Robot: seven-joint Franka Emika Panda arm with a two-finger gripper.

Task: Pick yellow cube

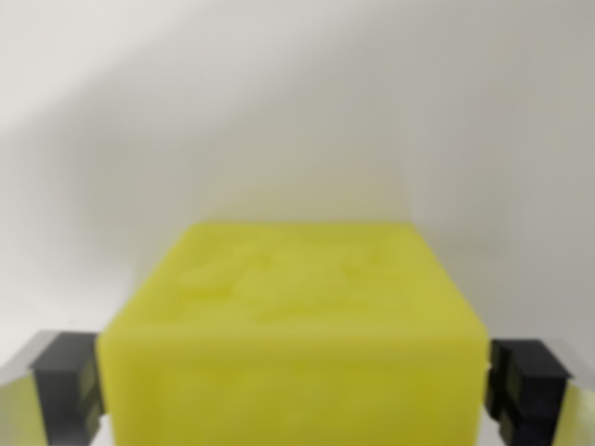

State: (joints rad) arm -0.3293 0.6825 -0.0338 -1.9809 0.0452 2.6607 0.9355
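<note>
Surface: The surface [297, 111] is plain and pale, white to light grey. It fills the whole upper part of the wrist view. It looks smooth and bare where it shows. A soft shadow falls on it near the top left corner of the view.

Room: Only the pale surface shows behind the cube. I cannot tell a wall from a floor here.

Yellow cube: The yellow cube [296, 344] is big in the view and a bit blurry. It sits in the lower middle and runs down past the bottom edge of the view. Its top face is bumpy, with faint raised shapes I cannot read.

Gripper: The gripper [296, 390] has two dark fingers, one at each lower corner of the view. One finger [67, 386] is on the wrist view's left and the other finger [522, 390] is on the wrist view's right.

Cube and gripper: The cube is right between the two fingers. Each finger is close to a side of the cube, with a small gap to see low down. So the gripper is not squeezing the yellow cube.
</note>
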